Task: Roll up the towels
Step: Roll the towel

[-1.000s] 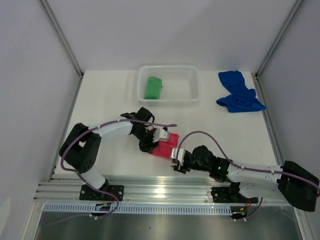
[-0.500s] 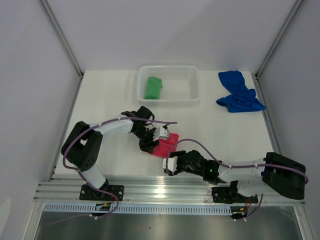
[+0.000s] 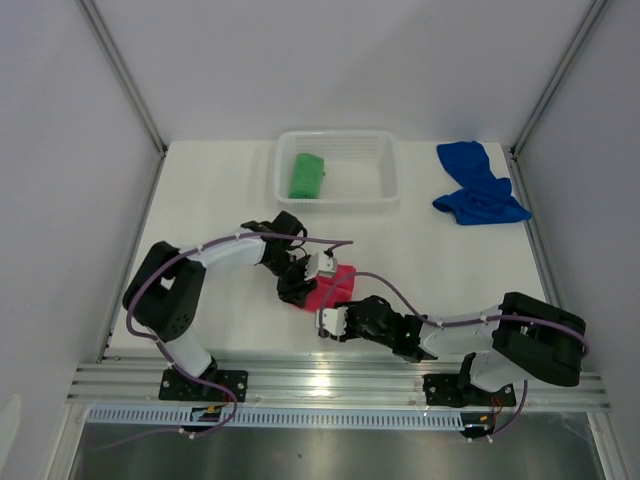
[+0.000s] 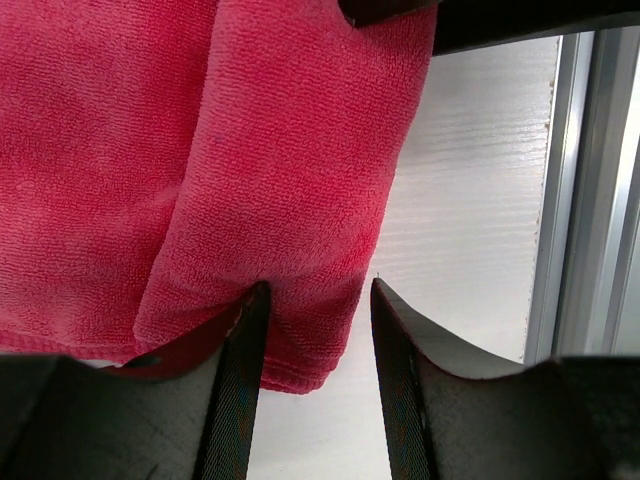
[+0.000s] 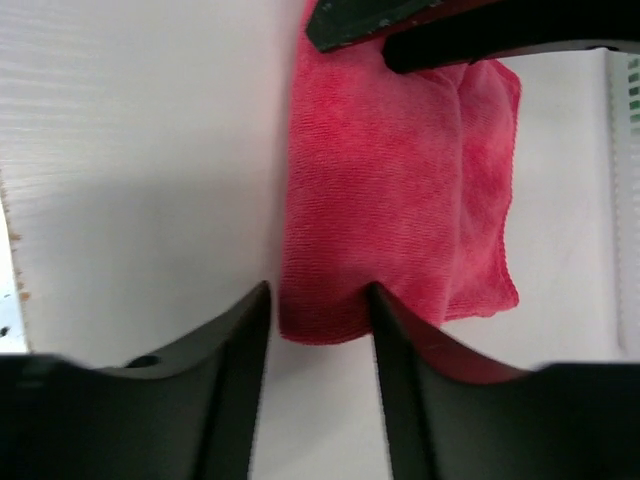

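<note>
Reaching leftward low over the table (image 3: 220, 210), the right arm brings the right gripper (image 3: 320, 318) to the near end of the pink towel (image 3: 340, 285). The towel lies folded into a thick pad close to the table's front edge, about midway between the two arm bases. Seen from the right wrist, the gripper's two dark fingers (image 5: 235, 380) stand partly open with part of the towel's near end just between their tips. The gap is narrower than that end, and the gripper has hold of nothing.

The left gripper (image 3: 299, 294) meets the same towel from the left side. From the left wrist its fingers (image 4: 235, 390) are also partly open, straddling a rounded fold at the towel's corner. One finger presses against the fold and the other stands a sliver off it, with white table showing between, so the fold is not clamped.

Farther back, a white basket (image 3: 390, 185) sits at the middle of the table's far side, with the green towel (image 3: 305, 175) lying in its left half as a compact roll. The blue towel (image 3: 480, 190) lies crumpled and unrolled near the far right corner, well apart from the pink one.
</note>
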Controlling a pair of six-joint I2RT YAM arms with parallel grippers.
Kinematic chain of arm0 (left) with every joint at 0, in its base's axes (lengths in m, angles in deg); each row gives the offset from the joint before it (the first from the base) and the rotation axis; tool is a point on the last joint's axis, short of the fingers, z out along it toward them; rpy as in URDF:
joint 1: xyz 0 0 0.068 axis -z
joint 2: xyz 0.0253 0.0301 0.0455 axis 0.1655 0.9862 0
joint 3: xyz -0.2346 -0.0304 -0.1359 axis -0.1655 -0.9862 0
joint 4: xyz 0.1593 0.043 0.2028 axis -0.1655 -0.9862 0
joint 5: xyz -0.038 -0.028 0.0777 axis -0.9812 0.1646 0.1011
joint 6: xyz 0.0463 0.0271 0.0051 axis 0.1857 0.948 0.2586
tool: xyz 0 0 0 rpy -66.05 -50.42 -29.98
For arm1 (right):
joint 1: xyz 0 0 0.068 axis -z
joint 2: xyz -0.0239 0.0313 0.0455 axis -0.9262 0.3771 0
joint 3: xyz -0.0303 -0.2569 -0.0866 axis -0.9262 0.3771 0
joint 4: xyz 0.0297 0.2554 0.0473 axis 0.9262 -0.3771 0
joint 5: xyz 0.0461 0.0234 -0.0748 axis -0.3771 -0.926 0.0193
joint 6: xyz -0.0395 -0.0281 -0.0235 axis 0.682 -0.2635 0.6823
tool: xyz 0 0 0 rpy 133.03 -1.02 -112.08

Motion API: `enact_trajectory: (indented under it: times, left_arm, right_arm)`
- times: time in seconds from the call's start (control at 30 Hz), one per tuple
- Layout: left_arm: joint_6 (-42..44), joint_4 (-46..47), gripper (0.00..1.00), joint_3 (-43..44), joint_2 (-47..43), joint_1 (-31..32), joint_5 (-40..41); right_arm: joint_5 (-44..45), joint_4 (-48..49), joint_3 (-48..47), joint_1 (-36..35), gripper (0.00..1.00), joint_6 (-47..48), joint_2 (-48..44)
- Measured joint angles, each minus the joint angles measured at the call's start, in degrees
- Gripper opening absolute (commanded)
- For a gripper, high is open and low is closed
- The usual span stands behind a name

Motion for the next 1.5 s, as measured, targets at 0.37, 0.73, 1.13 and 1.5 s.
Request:
enact_trajectory:
  times: [0.37, 0.73, 1.13, 1.5]
  left_arm:
    - [1.27, -2.21, 0.55, -2.51, -2.54, -3.58, -4.79]
    - [1.31, -4.81, 0.54, -8.68, -13.92, -4.33, -4.68]
    - [1.07, -5.40, 0.54, -11.26, -22.21, -3.85, -3.04]
    - [1.03, 6.86, 0.63, -17.57, -23.80, 4.09, 5.14]
  right_arm:
    - [-1.68, -4.37, -4.68, 3.32, 0.00, -4.26, 2.03]
    - [-17.66, -14.12, -6.49, 7.98, 0.00, -17.86, -3.65]
    - [-40.57, -15.32, -6.58, 19.41, 0.00, -34.07, -3.65]
    - [-51.52, -11.32, -6.58, 25.46, 0.00, -41.68, 0.15]
